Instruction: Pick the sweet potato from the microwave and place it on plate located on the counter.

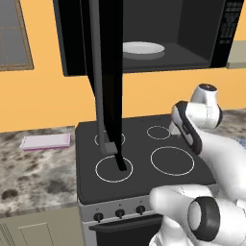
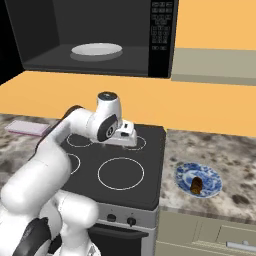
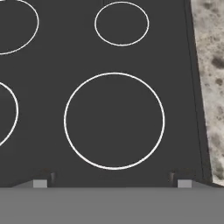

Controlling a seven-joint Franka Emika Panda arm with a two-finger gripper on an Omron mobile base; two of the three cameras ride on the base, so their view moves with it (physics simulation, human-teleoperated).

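Sweet potato [image 2: 196,185] already lies on the blue-rimmed plate [image 2: 210,176] on the counter [image 2: 220,155], well off to the right of the hand [image 3: 112,181], which hangs spread and empty over the stovetop [image 3: 52,87].

a black stovetop [image 1: 144,163] with white rings, a pink-edged flat pad [image 1: 45,141] lying left of it.

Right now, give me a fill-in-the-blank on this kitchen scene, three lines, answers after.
1. The sweet potato lies on the ____.
2. The microwave door stands ____.
3. The gripper, with nothing between its fingertips, hangs over the black ____.

Missing words: plate; open; stovetop
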